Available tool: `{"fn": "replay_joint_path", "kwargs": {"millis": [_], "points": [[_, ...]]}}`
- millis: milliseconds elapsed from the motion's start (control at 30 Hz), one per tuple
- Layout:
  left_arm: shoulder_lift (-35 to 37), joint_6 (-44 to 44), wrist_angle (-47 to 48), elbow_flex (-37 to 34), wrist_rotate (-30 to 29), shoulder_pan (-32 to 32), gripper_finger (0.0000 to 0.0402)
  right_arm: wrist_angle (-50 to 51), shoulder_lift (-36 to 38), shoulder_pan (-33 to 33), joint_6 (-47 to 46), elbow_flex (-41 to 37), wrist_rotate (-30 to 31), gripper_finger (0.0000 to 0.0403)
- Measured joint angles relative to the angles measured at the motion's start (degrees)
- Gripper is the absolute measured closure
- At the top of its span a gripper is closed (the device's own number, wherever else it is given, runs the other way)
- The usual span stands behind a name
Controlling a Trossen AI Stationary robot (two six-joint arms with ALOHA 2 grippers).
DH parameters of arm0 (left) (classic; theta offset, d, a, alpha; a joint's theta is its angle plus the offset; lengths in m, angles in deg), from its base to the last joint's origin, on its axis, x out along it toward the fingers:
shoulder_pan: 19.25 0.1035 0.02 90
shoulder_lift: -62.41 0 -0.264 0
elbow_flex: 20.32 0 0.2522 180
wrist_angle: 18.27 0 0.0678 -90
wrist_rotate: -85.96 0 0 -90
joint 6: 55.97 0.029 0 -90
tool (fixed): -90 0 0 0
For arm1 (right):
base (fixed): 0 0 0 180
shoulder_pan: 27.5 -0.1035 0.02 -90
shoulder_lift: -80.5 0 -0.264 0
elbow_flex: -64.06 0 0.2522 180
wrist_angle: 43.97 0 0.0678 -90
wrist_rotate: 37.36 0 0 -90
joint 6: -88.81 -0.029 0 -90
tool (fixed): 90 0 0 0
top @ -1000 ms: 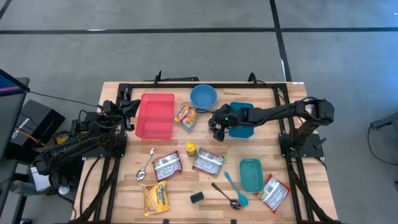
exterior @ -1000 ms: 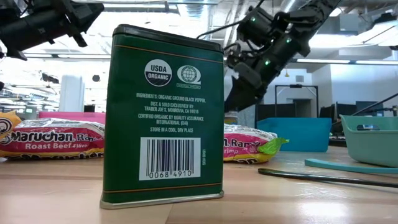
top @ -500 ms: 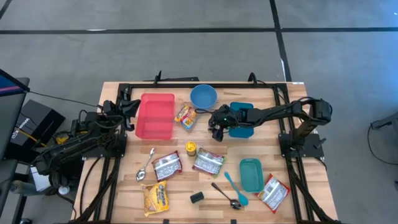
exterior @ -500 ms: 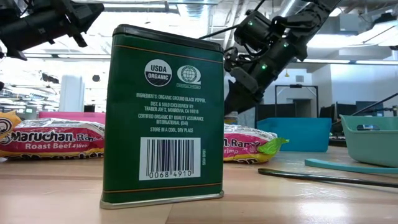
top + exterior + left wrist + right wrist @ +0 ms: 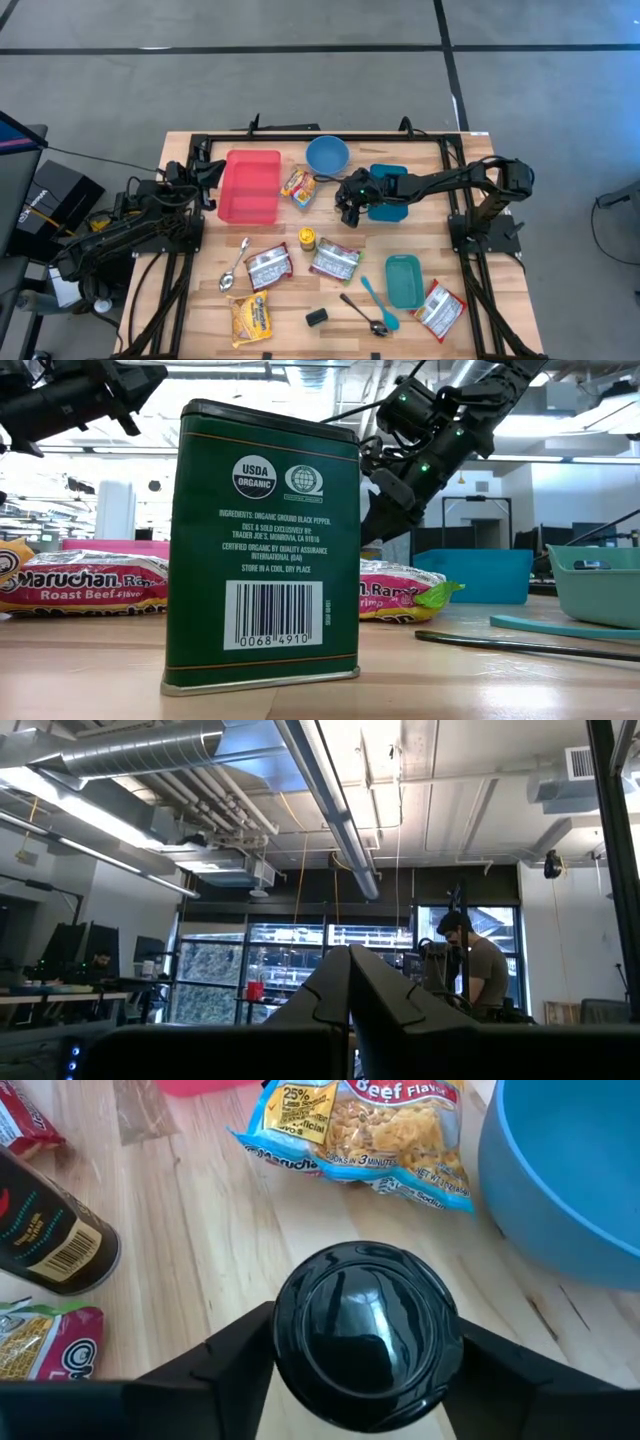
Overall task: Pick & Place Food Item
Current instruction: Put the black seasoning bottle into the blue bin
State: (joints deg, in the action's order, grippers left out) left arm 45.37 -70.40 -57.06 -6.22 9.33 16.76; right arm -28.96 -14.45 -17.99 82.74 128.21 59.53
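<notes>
Presently, a round black-lidded container [image 5: 366, 1335] is standing upright on the tabletop [image 5: 430, 240], between the blue bowl [image 5: 327, 155] and the blue bin [image 5: 388, 193], toward the far middle of the work area. In the right wrist view its glossy lid is sitting between the right gripper's [image 5: 366, 1370] two dark fingers [image 5: 215, 1360], which are flanking it on both sides; the fingers are lying against or just beside the lid, and whether they are pressing it cannot be told. In the high view the right gripper [image 5: 348, 203] is reaching in from the right, pointing downward over that spot.

Just beside the container, a beef-flavour noodle packet [image 5: 355, 1125] is lying flat, touching the near edge of the blue bowl. A dark sauce bottle [image 5: 50, 1230] is standing upright nearby. A red tray [image 5: 252, 186] is sitting to the left.

Nearer, a green pepper tin [image 5: 262, 545] is standing upright, with noodle packets [image 5: 80, 582] behind it.

The left gripper [image 5: 348, 1005] is waiting at the left edge, raised off the tabletop, its fingers pressed together.
</notes>
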Motion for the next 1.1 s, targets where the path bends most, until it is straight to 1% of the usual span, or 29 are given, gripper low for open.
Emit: {"fn": "replay_joint_path", "kwargs": {"millis": [133, 200, 433, 600, 1100], "points": [[0.0, 0.0, 0.0, 0.0, 0.0, 0.0, 0.0402, 0.0, 0.0, 0.0, 0.0, 0.0, 0.0, 0.0198], [0.0, 0.0, 0.0, 0.0, 0.0, 0.0, 0.0402, 0.0, 0.0, 0.0, 0.0, 0.0, 0.0, 0.0203], [0.0, 0.0, 0.0, 0.0, 0.0, 0.0, 0.0402, 0.0, 0.0, 0.0, -0.2, 0.0, 0.0, 0.018], [0.0, 0.0, 0.0, 0.0, 0.0, 0.0, 0.0402, 0.0, 0.0, 0.0, -0.5, 0.0, 0.0, 0.0206], [0.0, 0.0, 0.0, 0.0, 0.0, 0.0, 0.0402, 0.0, 0.0, 0.0, -0.5, 0.0, 0.0, 0.0206]]}}
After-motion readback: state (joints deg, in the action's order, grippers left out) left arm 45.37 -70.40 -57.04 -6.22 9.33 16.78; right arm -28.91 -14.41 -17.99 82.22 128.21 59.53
